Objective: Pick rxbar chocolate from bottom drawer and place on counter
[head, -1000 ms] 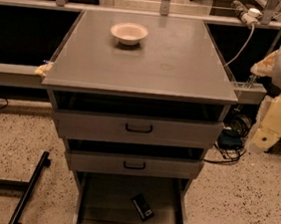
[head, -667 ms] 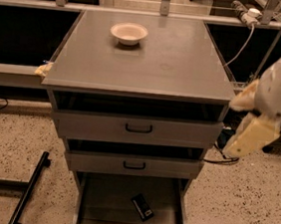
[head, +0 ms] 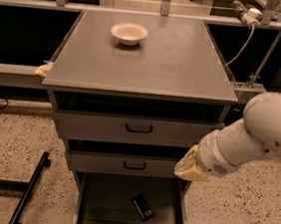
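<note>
The rxbar chocolate [head: 142,207] lies flat in the open bottom drawer [head: 105,200], right of its middle and turned at an angle. The counter [head: 180,63] is the grey cabinet top above. My white arm reaches in from the right. Its gripper [head: 185,168] hangs at the cabinet's right front corner, level with the middle drawer. It is above and to the right of the bar, not touching it.
A white bowl [head: 129,33] stands near the counter's back edge, just left of centre. The two upper drawers [head: 138,129] are pulled out a little. A black bar [head: 30,187] lies on the speckled floor at left. A cable [head: 244,39] hangs at the back right.
My arm has swung left and down, from beside the cabinet's right edge to the front right corner at middle-drawer height. The bar and bowl have not moved.
</note>
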Available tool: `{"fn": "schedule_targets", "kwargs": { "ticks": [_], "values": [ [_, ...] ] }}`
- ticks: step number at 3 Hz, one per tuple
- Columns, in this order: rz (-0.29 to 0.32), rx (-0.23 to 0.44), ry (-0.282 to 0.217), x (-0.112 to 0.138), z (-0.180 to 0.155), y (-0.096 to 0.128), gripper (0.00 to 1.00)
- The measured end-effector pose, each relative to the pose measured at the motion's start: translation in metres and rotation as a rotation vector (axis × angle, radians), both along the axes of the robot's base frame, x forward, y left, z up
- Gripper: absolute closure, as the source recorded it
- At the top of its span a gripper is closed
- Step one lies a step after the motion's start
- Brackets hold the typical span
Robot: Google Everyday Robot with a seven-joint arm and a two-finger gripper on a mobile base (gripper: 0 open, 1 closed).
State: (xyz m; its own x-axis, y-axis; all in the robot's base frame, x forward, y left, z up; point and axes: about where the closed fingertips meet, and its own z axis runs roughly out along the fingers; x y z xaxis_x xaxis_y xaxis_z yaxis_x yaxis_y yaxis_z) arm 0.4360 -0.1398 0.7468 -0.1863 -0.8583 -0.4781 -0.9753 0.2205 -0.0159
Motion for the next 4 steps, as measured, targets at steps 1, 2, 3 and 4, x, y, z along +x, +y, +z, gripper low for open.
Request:
{"fn": "schedule_targets", "kwargs": {
  "ticks": [1, 2, 3, 4],
  "values": [
    [-0.033, 0.025, -0.046, 0.02, -0.013, 0.004, 1.0],
    [-0.033, 0.024, -0.047, 0.02, -0.012, 0.004, 1.0],
    [-0.023, 0.027, -0.057, 0.022, -0.041, 0.002, 1.0],
    [0.036, 0.031, -0.091, 0.031, -0.093, 0.006, 1.0]
  ]
}}
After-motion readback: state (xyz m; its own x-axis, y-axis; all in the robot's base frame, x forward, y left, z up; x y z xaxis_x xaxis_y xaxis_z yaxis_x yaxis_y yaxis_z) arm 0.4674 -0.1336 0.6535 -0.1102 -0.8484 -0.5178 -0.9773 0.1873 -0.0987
